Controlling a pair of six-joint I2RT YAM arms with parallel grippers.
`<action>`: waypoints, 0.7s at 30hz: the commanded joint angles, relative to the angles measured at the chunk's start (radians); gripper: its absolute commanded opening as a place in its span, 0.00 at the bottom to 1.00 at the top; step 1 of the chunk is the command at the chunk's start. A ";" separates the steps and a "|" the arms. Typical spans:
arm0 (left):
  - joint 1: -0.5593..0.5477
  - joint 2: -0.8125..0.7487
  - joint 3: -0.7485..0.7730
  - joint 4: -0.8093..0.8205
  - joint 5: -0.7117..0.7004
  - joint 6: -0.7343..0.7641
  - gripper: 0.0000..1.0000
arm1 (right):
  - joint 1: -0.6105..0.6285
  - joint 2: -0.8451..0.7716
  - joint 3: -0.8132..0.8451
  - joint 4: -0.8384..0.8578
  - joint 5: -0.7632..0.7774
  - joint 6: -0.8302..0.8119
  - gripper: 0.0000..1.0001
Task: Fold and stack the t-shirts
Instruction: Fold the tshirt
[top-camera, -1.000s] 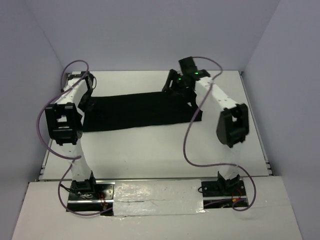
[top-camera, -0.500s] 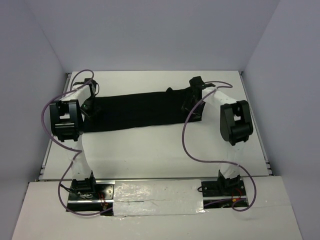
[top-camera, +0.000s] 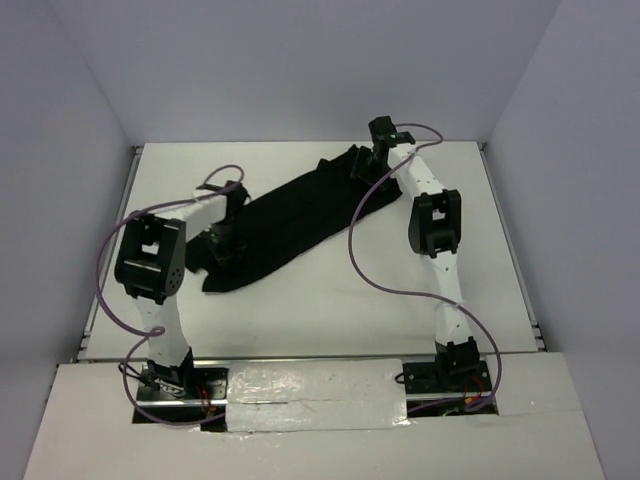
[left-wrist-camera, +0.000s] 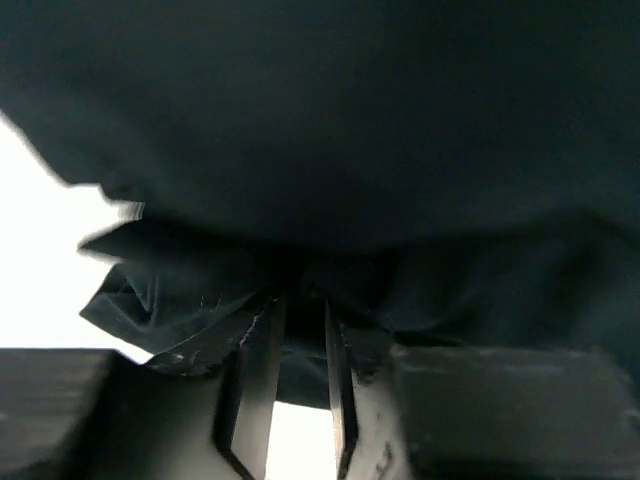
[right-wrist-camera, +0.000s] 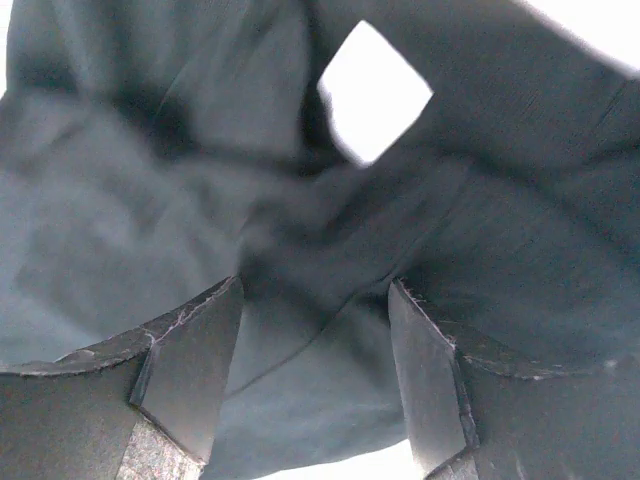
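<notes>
Top view: our left gripper (top-camera: 222, 240) pinches the limp t-shirt (top-camera: 290, 215) hem; right gripper (top-camera: 372, 165) jaws gape around cloth near the table (top-camera: 300, 310) far edge; soft, light, best gripped at edges.

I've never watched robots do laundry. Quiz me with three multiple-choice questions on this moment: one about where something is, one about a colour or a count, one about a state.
1. Where does the t-shirt lie?
A. slanting across the table between the two grippers
B. hanging over the table's near edge
C. on the floor

2. How many garments are in view?
A. three
B. one
C. two

3. How is the cloth lying?
A. in a neat square
B. rolled into a ball
C. as a long band, bunched at the ends

Answers
1. A: in the top view the black cloth runs from the left gripper up to the right gripper.
2. B: only one black shirt shows.
3. C: the band puckers where the left fingers meet it.
</notes>
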 joint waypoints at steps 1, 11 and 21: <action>-0.184 0.015 -0.011 -0.013 0.231 -0.067 0.39 | -0.001 -0.026 0.034 0.063 -0.220 -0.107 0.68; -0.521 0.088 0.236 -0.166 0.319 -0.041 0.86 | 0.006 -0.107 0.009 0.296 -0.501 -0.099 0.71; -0.502 -0.070 0.318 -0.263 0.247 0.053 1.00 | -0.057 -0.314 -0.014 0.075 -0.135 -0.156 0.86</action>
